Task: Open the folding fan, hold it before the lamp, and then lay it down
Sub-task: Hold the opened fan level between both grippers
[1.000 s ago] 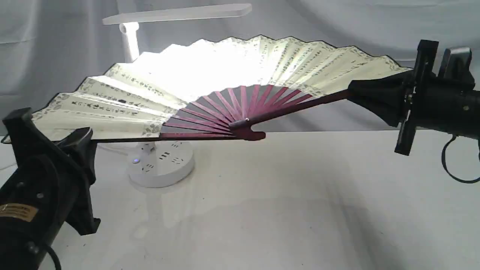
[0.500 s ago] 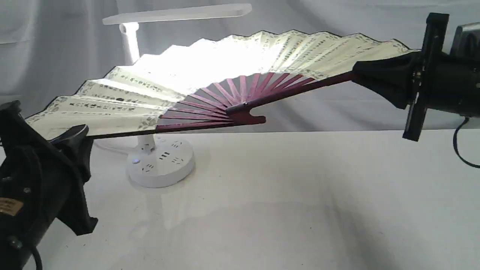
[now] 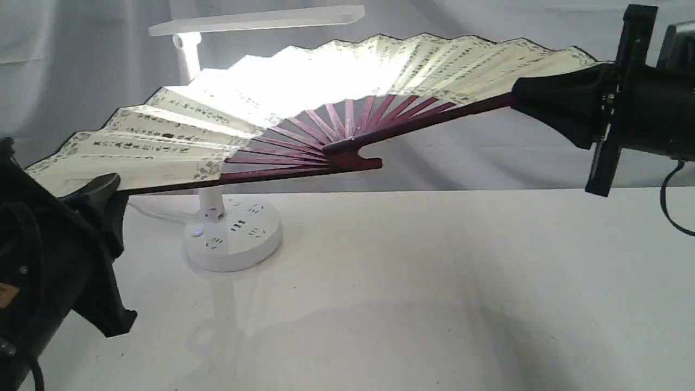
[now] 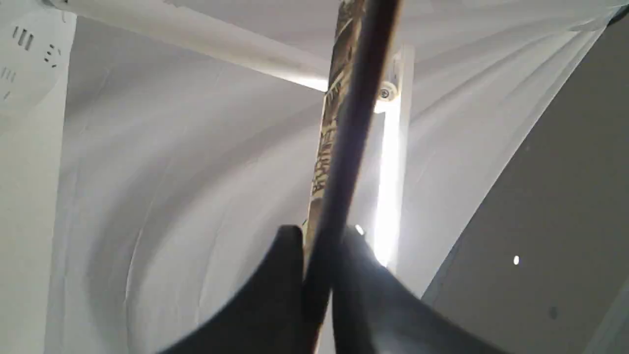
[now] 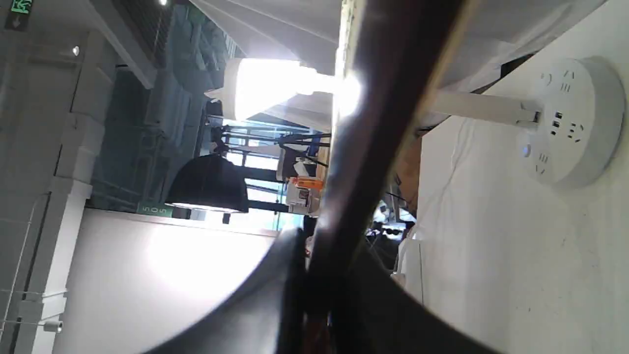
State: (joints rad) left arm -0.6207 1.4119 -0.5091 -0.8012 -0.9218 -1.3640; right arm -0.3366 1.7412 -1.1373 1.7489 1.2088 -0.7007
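**Exterior view.** The folding fan [image 3: 347,81] is spread fully open and held in the air above the white tabletop [image 3: 434,282], touching it nowhere. Its long axis runs across the view from left to right and rises toward the right end. The pivot [image 3: 353,160] sits at the lower middle. The maroon ribs radiate from it, and the scalloped edge of the cream leaf points up and back, toward the lamp [image 3: 233,239].

The left claw [image 3: 103,190] is clamped on the outer end of the left guard, low at the left edge of the view. The right claw [image 3: 524,100] is clamped on the outer part of the right guard, high at the right.

The lamp stands on the tabletop behind the fan's left half. Its round base shows below the left guard, its stem passes behind the leaf, and its bar head lies above the leaf's top edge. The lamp is lit, and the middle-left pleats glow white.

**Wrist views.** In each, the 2 jaws close tight on a guard seen edge-on (left claw [image 4: 319,236], right claw [image 5: 327,246]).
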